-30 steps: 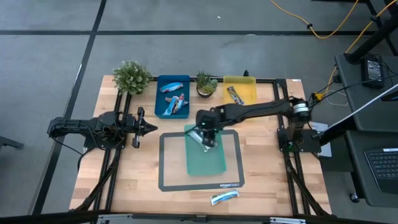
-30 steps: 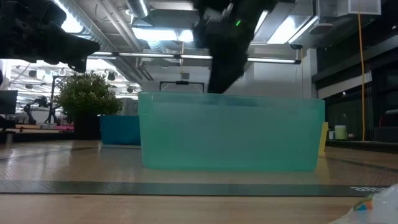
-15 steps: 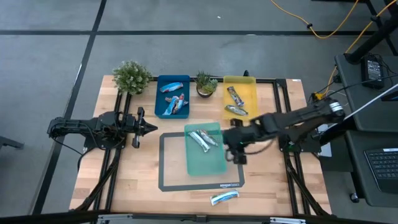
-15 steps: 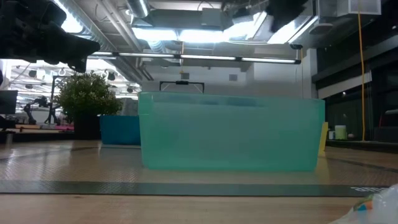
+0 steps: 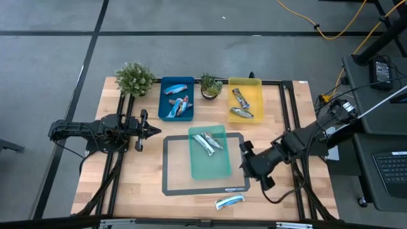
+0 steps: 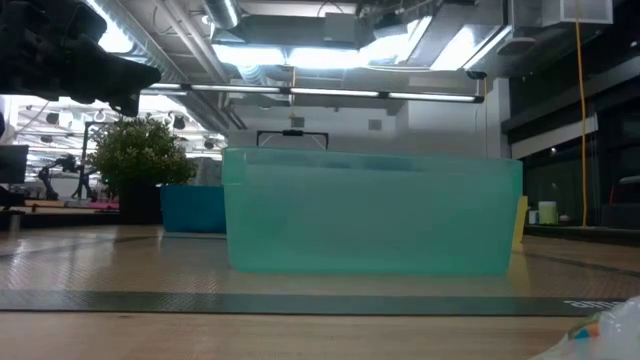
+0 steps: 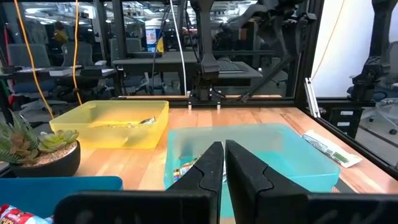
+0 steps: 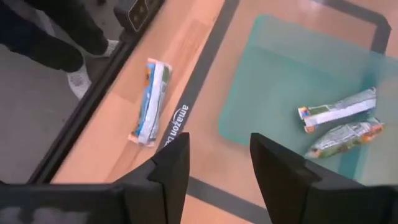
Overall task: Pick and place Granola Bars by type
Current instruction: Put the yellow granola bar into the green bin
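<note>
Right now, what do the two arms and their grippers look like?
Both arms are dark, jointed and slim, mounted on black frames at the table's sides, with black cables trailing. The left gripper ends in two tapered black fingers. The right gripper has broad, flat black fingers.

From my overhead feed, the wooden table [image 5: 146,172] stands on a grey floor [image 5: 191,51] crossed by dark seams. Orange and yellow cables [image 5: 331,28] trail over it. A dark desk [image 5: 381,165] with a keyboard [image 5: 389,170] sits beside the table. At table level I see ceiling light strips [image 6: 300,50], ducts and distant workstations [image 7: 124,43].
</note>
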`<state>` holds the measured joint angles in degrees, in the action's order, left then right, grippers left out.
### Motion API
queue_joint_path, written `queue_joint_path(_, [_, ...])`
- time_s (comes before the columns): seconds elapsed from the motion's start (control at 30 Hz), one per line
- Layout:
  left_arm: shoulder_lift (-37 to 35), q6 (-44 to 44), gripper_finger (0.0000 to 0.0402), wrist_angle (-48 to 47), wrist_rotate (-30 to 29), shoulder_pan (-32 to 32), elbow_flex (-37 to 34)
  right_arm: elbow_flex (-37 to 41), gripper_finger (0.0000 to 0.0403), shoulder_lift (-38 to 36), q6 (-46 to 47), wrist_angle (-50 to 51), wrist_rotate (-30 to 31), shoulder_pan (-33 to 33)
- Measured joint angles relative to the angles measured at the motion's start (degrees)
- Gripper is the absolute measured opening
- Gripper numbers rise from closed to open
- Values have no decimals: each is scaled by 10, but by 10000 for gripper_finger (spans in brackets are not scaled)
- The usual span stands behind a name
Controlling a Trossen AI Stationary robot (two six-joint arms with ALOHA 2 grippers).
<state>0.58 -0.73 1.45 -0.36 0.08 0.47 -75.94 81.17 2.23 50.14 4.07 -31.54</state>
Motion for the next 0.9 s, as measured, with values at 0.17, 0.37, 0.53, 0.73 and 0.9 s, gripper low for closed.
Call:
queue_joint_path(0.17, [0,0,7,0,0,0,0,0,171,1,-41,-57,-21,-15])
queue_joint_path(0.37, [0,0,9,0,0,0,0,-2,171,1,-42,-103,8,-34])
queue_joint_path(0.53, [0,0,13,0,0,0,0,-56,190,47,-40,-64,9,-38])
queue_joint_path(0.73, [0,0,9,0,0,0,0,-218,246,176,-25,48,15,-38])
queue_joint_path(0.9, [0,0,6,0,0,0,0,-321,261,256,34,152,14,-46])
